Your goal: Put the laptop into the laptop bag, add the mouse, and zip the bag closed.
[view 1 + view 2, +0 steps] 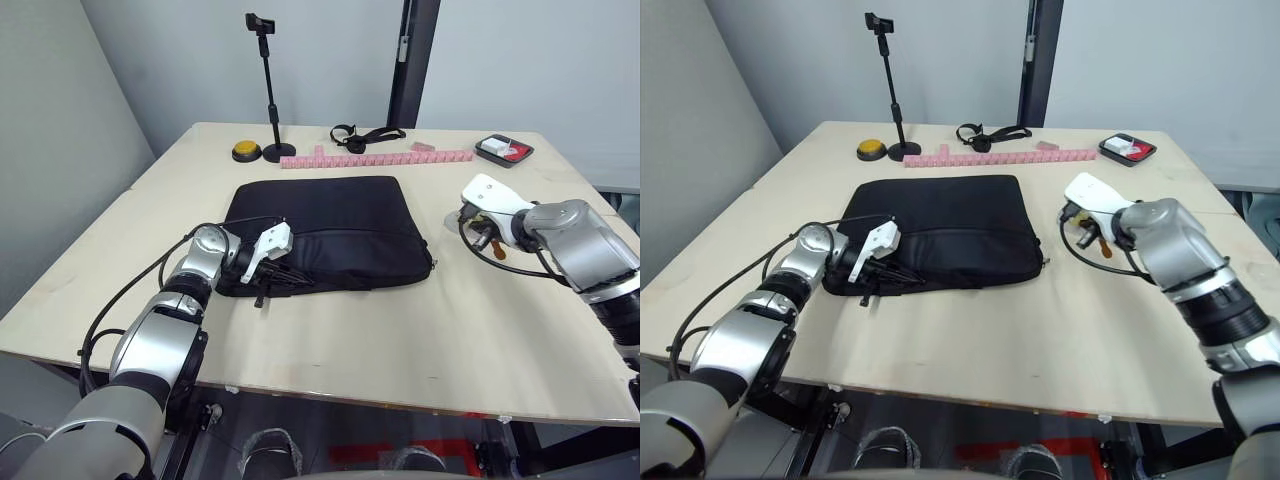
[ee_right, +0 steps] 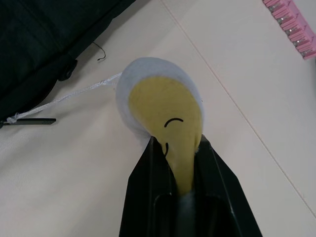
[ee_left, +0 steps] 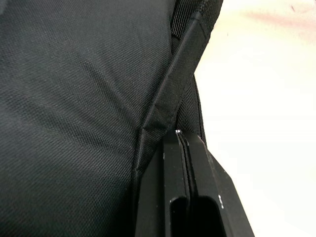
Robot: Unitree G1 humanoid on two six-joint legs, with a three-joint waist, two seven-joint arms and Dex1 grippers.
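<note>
So there's one laptop bag [image 1: 325, 228] lying flat in the middle of the table [image 1: 350, 350], looks closed up along the near edge as far as I can make out, and I can't tell what's inside it; the left gripper [image 1: 268, 270] sits at the bag's front left corner, fingers [image 3: 190, 197] pressed together right against the black fabric seam, and whether there's a zipper tab pinched in there I honestly can't tell; the right gripper [image 2: 177, 163] is off to the right of the bag, just above the tabletop, clamped on a small plush toy [image 2: 165, 108] that's white round the edge with a yellow face and a little curved line on it; a white string [image 2: 64, 98] runs from the toy towards the bag's right corner; the other container is one little dark tray [image 1: 503, 149] at the far right of the table with something white and red in it, too small to call; along the back there's one pink strip of blocks [image 1: 375, 158], one yellow button [image 1: 246, 151], one black phone stand [image 1: 272, 90] and one black strap [image 1: 365, 136] lying loose.
</note>
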